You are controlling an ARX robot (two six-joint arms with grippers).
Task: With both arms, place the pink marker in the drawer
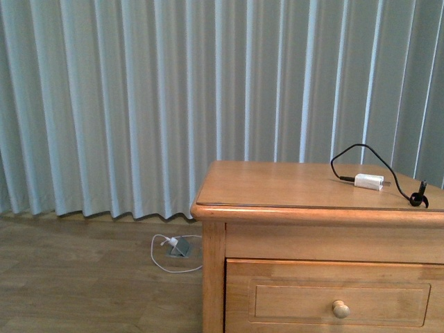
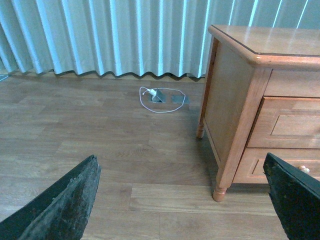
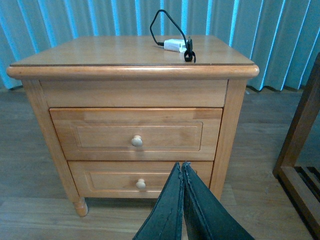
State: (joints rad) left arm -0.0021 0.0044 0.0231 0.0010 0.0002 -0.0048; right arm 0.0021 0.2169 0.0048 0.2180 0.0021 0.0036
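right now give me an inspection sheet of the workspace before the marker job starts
Surface: wooden nightstand top, bare except for a charger.
Job's things: top drawer closed, round knob showing; lower drawer also closed; pink marker nothing seen.
Clutter: white charger block on the top near the back right.
Grippers: left gripper open, low over the floor; right gripper shut, empty, in front of the lower drawer.
Cables: black cable looped from the charger; white cord on the floor.
Surroundings: pale curtain, wood floor, dark wooden furniture frame beside the nightstand.
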